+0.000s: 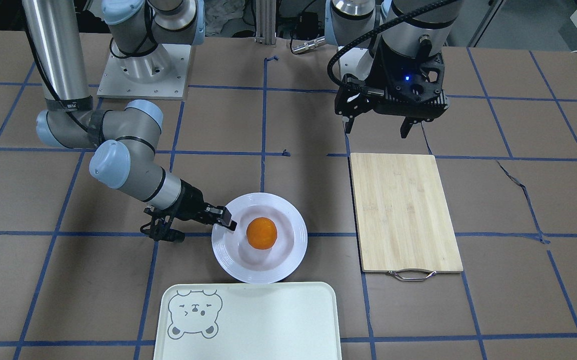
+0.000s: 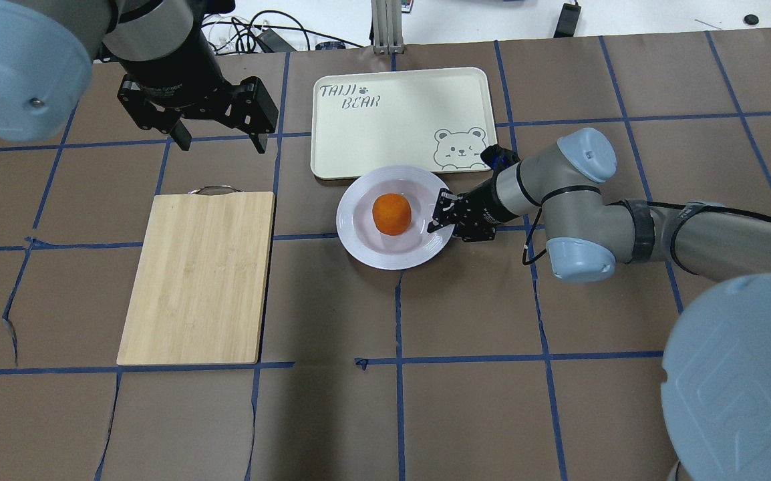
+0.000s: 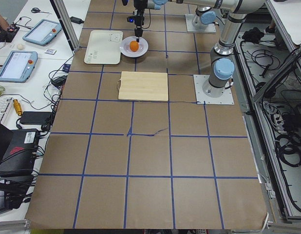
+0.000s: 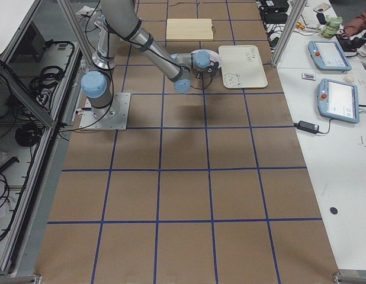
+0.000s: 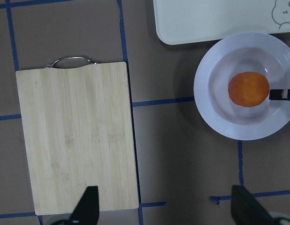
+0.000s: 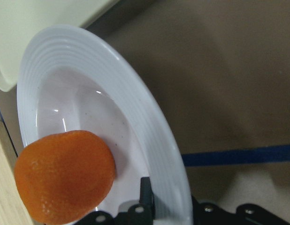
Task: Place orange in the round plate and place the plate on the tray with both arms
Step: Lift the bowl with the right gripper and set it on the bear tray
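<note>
The orange (image 1: 261, 233) (image 2: 391, 214) lies in the sunken centre of the round plate (image 1: 296, 220) (image 2: 359, 250). My right gripper (image 1: 223, 217) (image 2: 442, 212) is shut on the plate's rim (image 6: 135, 117), one finger inside and one underneath. The plate's edge meets the long edge of the tray (image 1: 268, 320) (image 2: 392, 120) near the bear drawing. My left gripper (image 1: 374, 127) (image 2: 222, 142) hangs open and empty above the table near the cutting board, well apart from the plate. Its wrist view looks down on the orange (image 5: 248, 89), the plate (image 5: 206, 108) and the tray (image 5: 206, 18).
A bamboo cutting board (image 1: 403, 212) (image 2: 198, 274) with a metal handle lies beside the plate on my left. Brown paper with blue tape lines covers the table. Tablets and cables sit on side benches past the tray.
</note>
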`<state>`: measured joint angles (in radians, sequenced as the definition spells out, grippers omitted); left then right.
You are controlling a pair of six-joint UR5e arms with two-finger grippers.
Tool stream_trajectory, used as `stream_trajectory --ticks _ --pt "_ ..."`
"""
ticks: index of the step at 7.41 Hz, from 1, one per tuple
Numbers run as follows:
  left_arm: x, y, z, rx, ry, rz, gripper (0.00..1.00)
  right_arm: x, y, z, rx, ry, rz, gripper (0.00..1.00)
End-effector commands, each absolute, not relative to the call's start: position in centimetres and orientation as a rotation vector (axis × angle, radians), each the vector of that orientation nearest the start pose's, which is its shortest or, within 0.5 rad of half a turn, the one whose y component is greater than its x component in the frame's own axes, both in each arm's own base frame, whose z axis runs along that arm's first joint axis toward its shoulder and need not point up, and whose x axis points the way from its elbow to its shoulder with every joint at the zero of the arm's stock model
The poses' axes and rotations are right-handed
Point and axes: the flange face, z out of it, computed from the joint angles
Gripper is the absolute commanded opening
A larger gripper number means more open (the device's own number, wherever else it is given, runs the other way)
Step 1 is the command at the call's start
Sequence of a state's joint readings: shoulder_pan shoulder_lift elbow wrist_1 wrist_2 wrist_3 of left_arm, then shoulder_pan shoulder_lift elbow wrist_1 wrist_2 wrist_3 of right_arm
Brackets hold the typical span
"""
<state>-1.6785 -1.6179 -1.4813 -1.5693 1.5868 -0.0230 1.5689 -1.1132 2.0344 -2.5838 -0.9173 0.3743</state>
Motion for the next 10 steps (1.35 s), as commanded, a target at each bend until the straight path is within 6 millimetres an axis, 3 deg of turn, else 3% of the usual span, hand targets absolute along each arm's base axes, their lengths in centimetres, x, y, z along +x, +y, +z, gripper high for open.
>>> stream_trajectory --ticks 1,4,5,7,9,10 --pt "-18.7 -49.8 50.9 0.134 3.124 -0.071 1.00 19.6 -53.4 17.5 0.431 2.443 0.015 0.26" --pt "-18.6 -49.8 50.9 0.131 3.123 -0.069 1.00 19.4 -53.3 21.0 0.425 2.435 -0.053 0.23" --pt "-18.6 -49.8 50.9 0.134 3.122 -0.069 1.00 19.4 -53.0 20.8 0.430 2.435 -0.038 0.10" --pt "-18.7 -49.7 51.0 0.136 3.122 -0.069 1.00 19.4 -53.0 20.8 0.430 2.437 -0.038 0.00" --pt "-18.6 -49.7 51.0 0.134 3.122 -0.066 1.00 19.5 -53.1 21.4 0.429 2.430 -0.059 0.00" --pt "-18.6 -49.6 51.1 0.134 3.122 -0.069 1.00 19.2 -53.4 22.9 0.444 2.409 -0.088 0.00"
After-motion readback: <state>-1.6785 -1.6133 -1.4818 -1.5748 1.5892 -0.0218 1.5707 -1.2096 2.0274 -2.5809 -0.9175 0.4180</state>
